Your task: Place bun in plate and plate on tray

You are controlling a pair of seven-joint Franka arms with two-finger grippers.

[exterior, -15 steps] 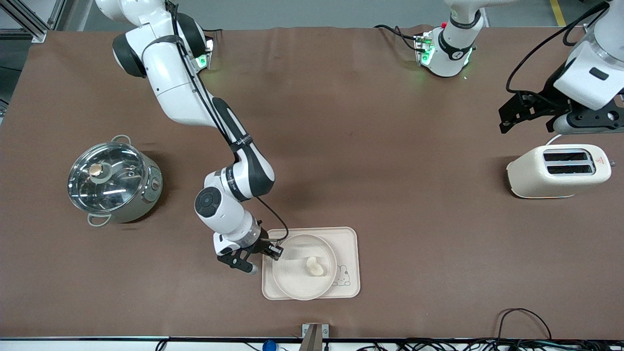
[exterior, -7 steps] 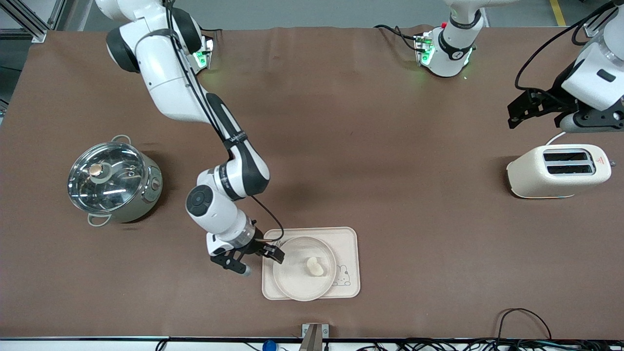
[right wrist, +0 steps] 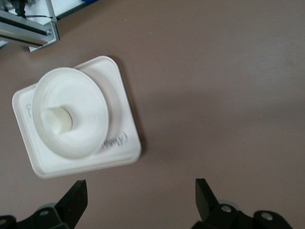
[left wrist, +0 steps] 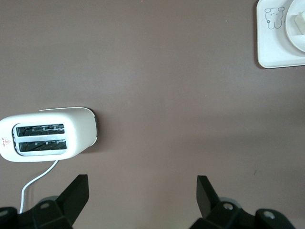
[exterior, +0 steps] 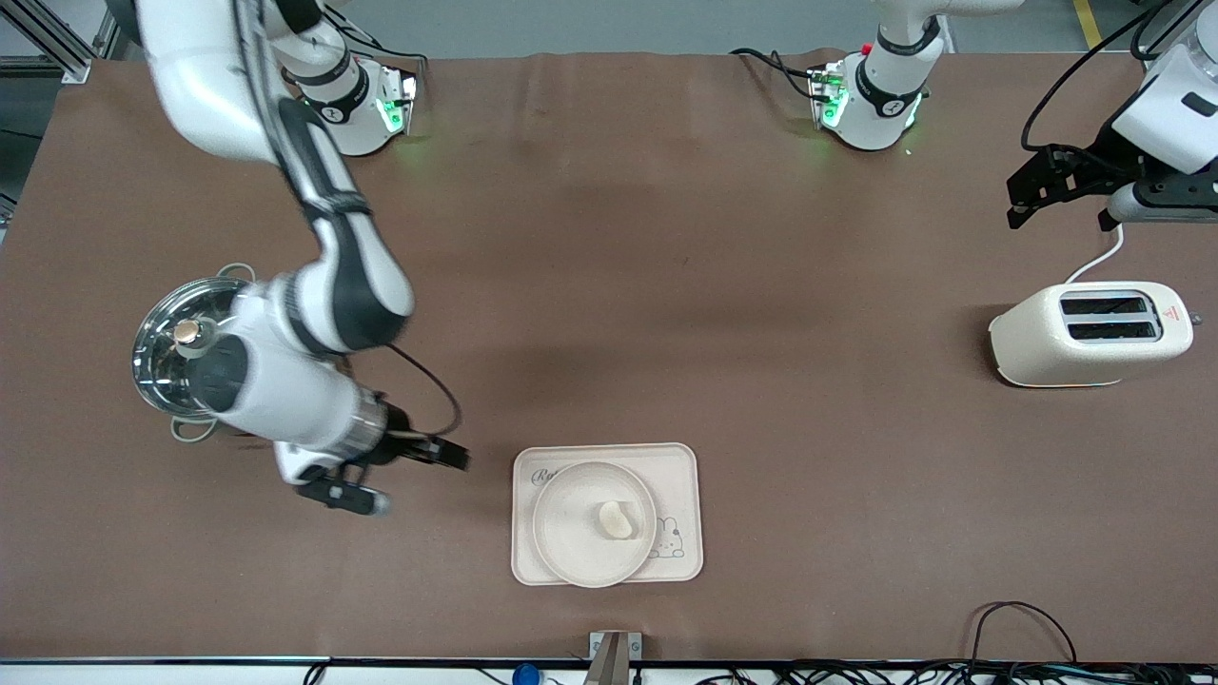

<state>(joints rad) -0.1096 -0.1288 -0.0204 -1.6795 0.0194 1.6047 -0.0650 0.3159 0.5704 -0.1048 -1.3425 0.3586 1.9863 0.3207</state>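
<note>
A white two-slot toaster [left wrist: 47, 135] sits on the brown desk [left wrist: 171, 86], its cord [left wrist: 35, 181] trailing toward the open left gripper [left wrist: 143, 193]. The tray [left wrist: 274, 43], with its rabbit drawing, carries the plate [left wrist: 296, 36] holding the bun [left wrist: 298, 20].

My view — bun [exterior: 617, 518] in plate [exterior: 571, 547], plate on tray [exterior: 680, 466]; toaster [exterior: 1090, 333] toward my left arm's end, pot [exterior: 171, 352] toward my right arm's end.

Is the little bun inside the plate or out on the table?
Inside. The bun sits in the middle of the round plate, which rests on the tray.
</note>
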